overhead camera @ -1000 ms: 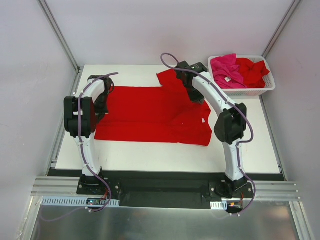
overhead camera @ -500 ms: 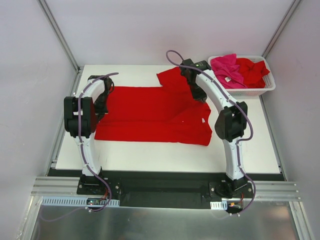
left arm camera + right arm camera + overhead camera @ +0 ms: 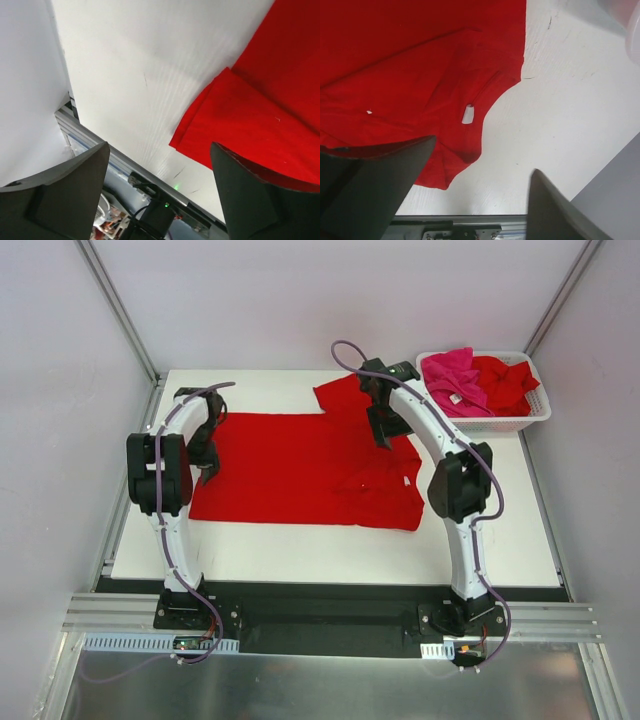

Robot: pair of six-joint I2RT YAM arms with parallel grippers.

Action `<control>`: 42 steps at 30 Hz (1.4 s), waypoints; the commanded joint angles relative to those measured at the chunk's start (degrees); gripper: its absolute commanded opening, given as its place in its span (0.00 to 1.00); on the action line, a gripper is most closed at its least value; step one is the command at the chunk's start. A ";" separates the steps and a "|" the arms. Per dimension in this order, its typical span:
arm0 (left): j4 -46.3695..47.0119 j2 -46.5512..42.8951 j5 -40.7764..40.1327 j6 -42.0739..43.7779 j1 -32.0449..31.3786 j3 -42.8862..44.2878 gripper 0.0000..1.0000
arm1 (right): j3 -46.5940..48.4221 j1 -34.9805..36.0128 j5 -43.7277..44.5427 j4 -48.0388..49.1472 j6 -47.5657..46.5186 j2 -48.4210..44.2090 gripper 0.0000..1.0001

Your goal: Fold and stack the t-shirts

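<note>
A bright red t-shirt (image 3: 300, 465) lies flat on the white table, folded over, with one sleeve (image 3: 338, 395) sticking out at the back. My left gripper (image 3: 208, 458) hovers open over the shirt's left edge. In the left wrist view its fingers (image 3: 260, 200) hold nothing, and the folded red corner (image 3: 210, 130) lies below them. My right gripper (image 3: 385, 437) stands open over the shirt's back right. The right wrist view shows the neckline with its small white label (image 3: 468, 113) and nothing between the fingers (image 3: 370, 190).
A white slotted basket (image 3: 540, 408) at the table's back right holds a magenta-pink t-shirt (image 3: 452, 375) and a crumpled red one (image 3: 505, 380). Bare white tabletop (image 3: 330, 550) runs along the front. Metal rails border the table's left edge (image 3: 100, 150) and near edge.
Both grippers have opened and let go of the red shirt, which now lies flat. The right gripper stayed over about the same spot; the left arm barely moved.
</note>
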 commanded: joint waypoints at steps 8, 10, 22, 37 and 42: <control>1.75 -12.53 16.27 -2.28 -2.41 -2.14 0.86 | -24.45 2.35 -12.63 4.62 1.82 -28.15 0.97; 5.98 -16.66 24.32 -2.80 -2.41 -6.28 0.87 | -33.47 2.44 -16.17 9.72 3.30 -32.21 0.98; 24.64 -29.76 41.44 -3.42 -2.41 -30.03 0.99 | -61.38 5.24 -28.59 33.64 3.59 -47.44 0.84; 26.04 -35.92 35.02 -3.15 -2.41 -35.21 0.99 | -59.19 7.63 -19.10 31.10 1.82 -38.12 0.83; 26.22 -38.20 32.21 -3.33 -2.41 -36.71 0.99 | -62.18 5.88 -20.23 31.44 5.25 -38.30 0.83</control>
